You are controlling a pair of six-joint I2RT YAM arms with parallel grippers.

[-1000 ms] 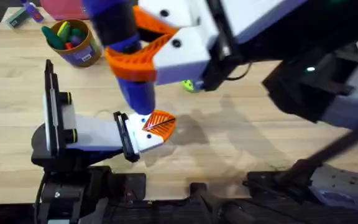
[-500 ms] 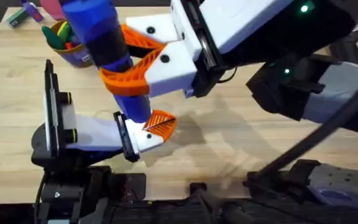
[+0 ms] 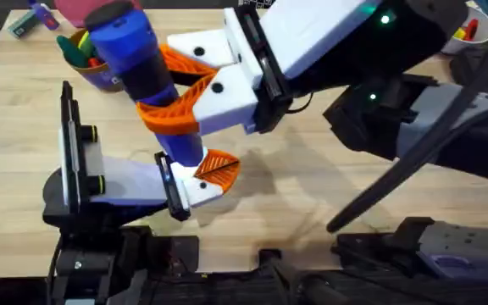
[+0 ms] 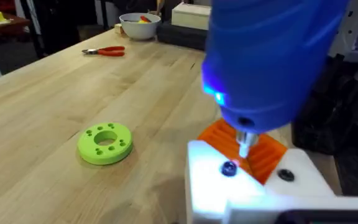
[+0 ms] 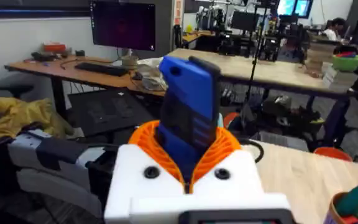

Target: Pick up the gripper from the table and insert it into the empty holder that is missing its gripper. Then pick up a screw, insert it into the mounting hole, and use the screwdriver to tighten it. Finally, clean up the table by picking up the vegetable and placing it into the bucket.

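A: Screwdriver [image 3: 146, 80] clamped in right gripper [image 3: 185, 89] fingers, tip just above the screw [image 4: 229, 168] on the holder [image 4: 253, 186].
B: Left fingers: closed. Keep it upright, seat tip first.

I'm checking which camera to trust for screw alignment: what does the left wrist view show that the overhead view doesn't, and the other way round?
Left wrist alone: the metal tip of the screwdriver just above a dark screw head in the holder, a lit blue light on the body, the lime-green disc, red pliers.
Overhead alone: the right gripper clamped around the screwdriver's body, and the bucket at the table's far left.
Both: the blue screwdriver standing over the holder with the orange gripper seated in it.
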